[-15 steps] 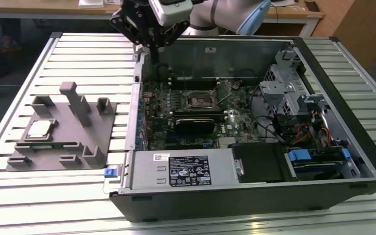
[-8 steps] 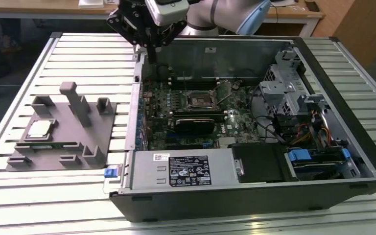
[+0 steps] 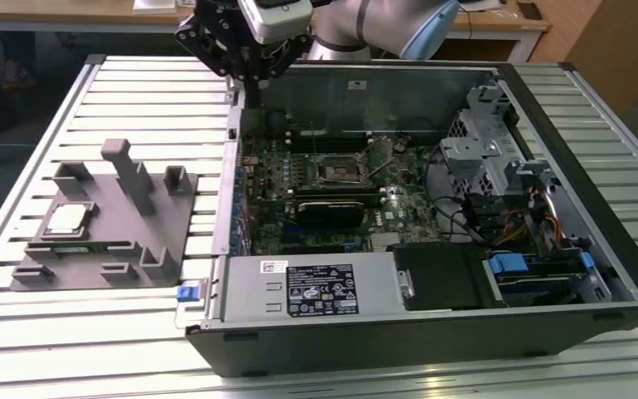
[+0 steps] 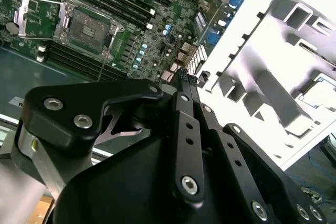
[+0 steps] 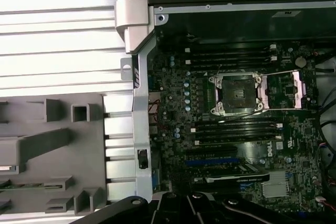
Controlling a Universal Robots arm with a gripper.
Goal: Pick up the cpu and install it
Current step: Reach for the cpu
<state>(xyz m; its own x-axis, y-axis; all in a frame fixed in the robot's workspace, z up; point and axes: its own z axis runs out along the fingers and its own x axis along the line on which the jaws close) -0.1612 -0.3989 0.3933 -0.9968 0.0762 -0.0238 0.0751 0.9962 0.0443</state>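
Over the far edge of the computer case (image 3: 430, 341), the gripper (image 3: 250, 83) hangs pinched narrow and empty; the cpu (image 3: 66, 219) lies flat on the grey holder tray (image 3: 114, 237), well apart toward the exterior view's left; a clean pick, I judge, needs the jaws spread wide, centred squarely over the chip, and lowered level.

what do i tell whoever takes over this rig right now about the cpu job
Claw: hovers over the far edge of the open pc case, on the exterior view's left side of it, and carries no cpu.
Cpu: lies flat in the grey holder tray on the exterior view's left, outside the case.
Socket: open and empty.
Done: nothing that shows.
Left: cpu not yet picked up or installed.
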